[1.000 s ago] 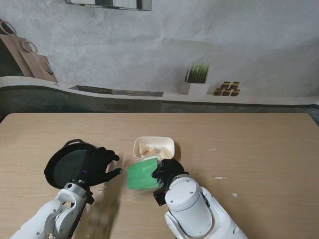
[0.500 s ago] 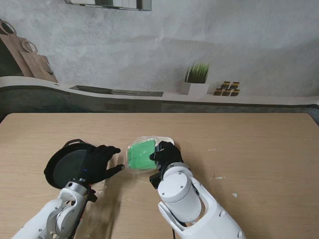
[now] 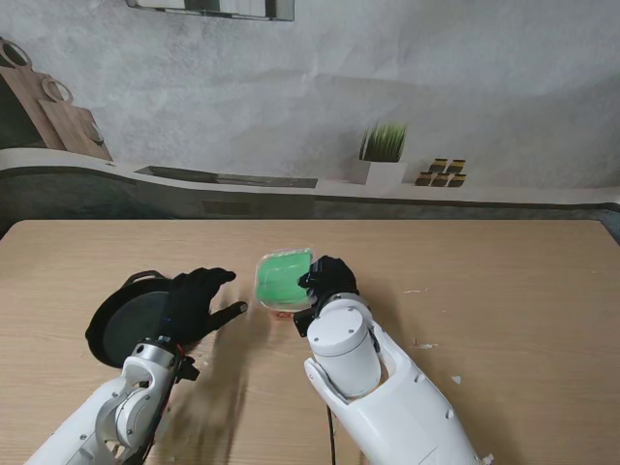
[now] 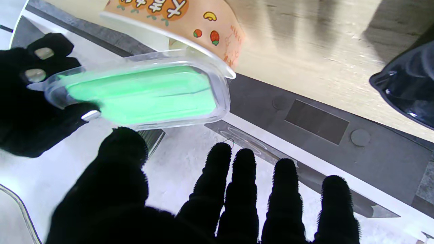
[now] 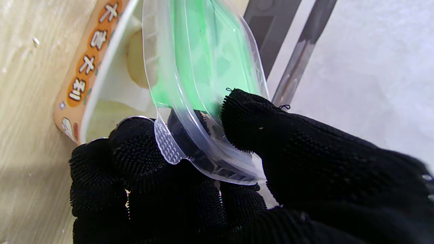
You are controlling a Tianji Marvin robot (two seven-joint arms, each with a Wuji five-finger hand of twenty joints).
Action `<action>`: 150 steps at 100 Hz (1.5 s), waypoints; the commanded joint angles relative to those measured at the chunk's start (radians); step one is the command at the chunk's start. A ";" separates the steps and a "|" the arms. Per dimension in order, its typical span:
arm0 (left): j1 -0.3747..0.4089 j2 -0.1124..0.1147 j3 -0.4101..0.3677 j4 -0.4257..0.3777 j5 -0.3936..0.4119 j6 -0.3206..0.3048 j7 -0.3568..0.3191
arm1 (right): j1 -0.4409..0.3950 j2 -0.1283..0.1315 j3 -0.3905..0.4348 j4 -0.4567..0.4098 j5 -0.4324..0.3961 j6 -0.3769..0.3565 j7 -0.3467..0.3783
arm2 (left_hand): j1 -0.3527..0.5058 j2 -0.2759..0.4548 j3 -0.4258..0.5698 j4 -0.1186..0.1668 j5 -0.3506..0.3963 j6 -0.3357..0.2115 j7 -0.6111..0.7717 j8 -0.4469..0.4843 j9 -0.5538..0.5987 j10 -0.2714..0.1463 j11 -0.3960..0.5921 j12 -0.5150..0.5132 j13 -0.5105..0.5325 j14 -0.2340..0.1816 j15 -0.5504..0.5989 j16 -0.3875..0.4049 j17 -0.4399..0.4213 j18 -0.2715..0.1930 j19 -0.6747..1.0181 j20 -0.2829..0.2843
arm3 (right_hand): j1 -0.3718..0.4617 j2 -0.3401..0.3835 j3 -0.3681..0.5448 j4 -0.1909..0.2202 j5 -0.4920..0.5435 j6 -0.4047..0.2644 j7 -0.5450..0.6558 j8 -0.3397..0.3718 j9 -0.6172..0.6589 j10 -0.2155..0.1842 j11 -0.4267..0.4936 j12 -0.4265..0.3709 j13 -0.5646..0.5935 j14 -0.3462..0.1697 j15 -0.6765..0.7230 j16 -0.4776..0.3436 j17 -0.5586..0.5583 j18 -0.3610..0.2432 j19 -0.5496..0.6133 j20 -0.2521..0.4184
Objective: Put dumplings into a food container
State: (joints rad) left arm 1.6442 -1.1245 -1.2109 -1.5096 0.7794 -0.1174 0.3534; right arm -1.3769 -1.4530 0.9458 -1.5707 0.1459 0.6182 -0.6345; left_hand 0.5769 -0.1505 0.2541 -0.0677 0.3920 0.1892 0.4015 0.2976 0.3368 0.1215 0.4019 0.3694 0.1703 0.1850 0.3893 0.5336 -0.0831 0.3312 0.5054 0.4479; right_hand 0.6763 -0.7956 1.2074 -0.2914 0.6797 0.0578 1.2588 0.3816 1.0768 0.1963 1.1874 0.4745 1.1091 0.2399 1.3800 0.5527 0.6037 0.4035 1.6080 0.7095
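Observation:
My right hand (image 3: 327, 279) is shut on a clear plastic lid with a green inner face (image 3: 282, 279), pinching its edge between thumb and fingers (image 5: 257, 135). The lid (image 4: 142, 93) hovers tilted over the paper food container (image 4: 190, 20), which it hides in the stand view. The container (image 5: 84, 78) has an orange printed wall, and pale dumplings (image 5: 135, 64) show inside it. My left hand (image 3: 199, 305) is open beside the lid, fingers (image 4: 237, 189) spread, holding nothing.
A black round pan (image 3: 126, 325) sits on the wooden table (image 3: 484, 291) under my left wrist, its rim also in the left wrist view (image 4: 407, 88). A dark counter with a potted plant (image 3: 383, 155) runs behind the table's far edge.
My right hand has carried the green lid away from me, from beside the container to over it, hiding the container in the stand view. My left hand has shifted slightly forward, still open.

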 commanded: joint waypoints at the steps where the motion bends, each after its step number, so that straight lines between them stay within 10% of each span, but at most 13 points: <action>1: 0.006 -0.007 -0.001 -0.020 -0.002 0.002 -0.023 | 0.014 -0.013 0.006 0.013 0.004 -0.006 0.009 | 0.025 0.041 -0.023 0.035 -0.024 0.015 -0.017 -0.009 -0.018 0.026 -0.017 -0.011 -0.025 0.008 -0.017 -0.010 -0.017 -0.003 -0.045 0.028 | 0.079 0.018 0.108 -0.005 -0.013 -0.081 0.038 0.027 0.012 -0.009 0.051 0.014 0.030 0.099 0.067 0.010 -0.008 -0.041 0.055 0.036; 40: 0.044 -0.010 -0.026 -0.073 -0.037 -0.014 -0.040 | 0.067 -0.042 0.015 0.127 0.032 0.012 -0.025 | 0.047 0.032 -0.037 0.039 0.014 0.029 -0.039 -0.018 0.008 0.039 -0.027 -0.017 -0.011 0.014 -0.030 -0.013 -0.014 0.003 -0.066 0.055 | 0.078 0.026 0.096 -0.004 -0.020 -0.071 0.042 0.021 0.011 -0.004 0.053 0.012 0.035 0.092 0.073 0.014 0.002 -0.044 0.058 0.042; 73: 0.041 -0.012 -0.027 -0.067 -0.053 -0.010 -0.048 | 0.083 -0.041 0.001 0.177 -0.117 0.104 0.009 | 0.054 0.026 -0.040 0.041 0.029 0.038 -0.054 -0.022 0.012 0.042 -0.031 -0.018 -0.011 0.015 -0.034 -0.012 -0.014 0.003 -0.078 0.064 | 0.089 0.090 -0.028 0.025 -0.103 -0.023 0.063 -0.046 -0.062 0.010 0.082 -0.029 -0.050 0.094 0.060 0.033 -0.065 -0.072 0.026 0.051; 98: 0.036 -0.012 -0.027 -0.064 -0.057 -0.010 -0.051 | 0.090 -0.016 -0.024 0.184 -0.199 0.157 0.095 | 0.057 0.023 -0.039 0.042 0.033 0.044 -0.061 -0.023 0.013 0.045 -0.031 -0.017 -0.010 0.016 -0.034 -0.010 -0.013 0.003 -0.081 0.070 | -0.024 0.120 -0.060 0.038 -0.273 0.003 -0.027 -0.103 -0.332 0.004 0.071 -0.042 -0.338 0.081 -0.053 0.103 -0.268 -0.189 -0.052 0.106; 110: 0.035 -0.012 -0.027 -0.064 -0.058 -0.009 -0.052 | 0.096 0.002 -0.044 0.182 -0.258 0.187 0.147 | 0.059 0.021 -0.036 0.043 0.035 0.046 -0.063 -0.023 0.014 0.045 -0.030 -0.016 -0.010 0.016 -0.033 -0.009 -0.012 0.002 -0.080 0.075 | -0.130 0.182 -0.077 0.161 -0.385 0.006 -0.165 0.044 -0.548 -0.045 -0.011 0.035 -0.524 0.037 -0.170 0.103 -0.432 -0.305 -0.095 0.161; 142: 0.034 -0.012 -0.026 -0.063 -0.061 -0.005 -0.055 | 0.107 0.018 -0.075 0.195 -0.338 0.198 0.171 | 0.060 0.016 -0.029 0.044 0.041 0.052 -0.069 -0.024 0.015 0.049 -0.029 -0.015 -0.009 0.018 -0.029 -0.005 -0.011 0.002 -0.070 0.087 | -0.182 0.259 -0.165 0.158 -0.594 -0.015 -0.279 -0.055 -0.926 -0.147 -0.083 0.004 -0.861 -0.097 -0.326 0.044 -0.629 -0.502 -0.131 0.241; 150: 0.034 -0.012 -0.026 -0.063 -0.060 -0.004 -0.055 | 0.108 0.017 -0.076 0.198 -0.345 0.205 0.169 | 0.061 0.013 -0.027 0.044 0.041 0.052 -0.070 -0.024 0.013 0.048 -0.030 -0.015 -0.011 0.019 -0.030 -0.005 -0.011 0.002 -0.068 0.089 | -0.206 0.284 -0.190 0.156 -0.595 -0.020 -0.366 -0.104 -0.918 -0.158 -0.238 -0.071 -0.943 -0.135 -0.349 0.026 -0.636 -0.511 -0.174 0.186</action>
State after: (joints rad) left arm 1.6774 -1.1318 -1.2369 -1.5694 0.7221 -0.1271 0.3137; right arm -1.2656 -1.4284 0.8728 -1.3698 -0.1955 0.8162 -0.4757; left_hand 0.6151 -0.1503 0.2396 -0.0564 0.4217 0.2207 0.3520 0.2848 0.3511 0.1476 0.3890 0.3590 0.1702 0.1964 0.3741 0.5324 -0.0834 0.3313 0.4539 0.5078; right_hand 0.5158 -0.5411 1.0415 -0.1755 0.1105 0.0688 0.9520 0.3150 0.1813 0.0773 1.0629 0.4568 0.2461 0.1238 1.0480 0.5992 -0.0204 0.0082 1.4561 0.9175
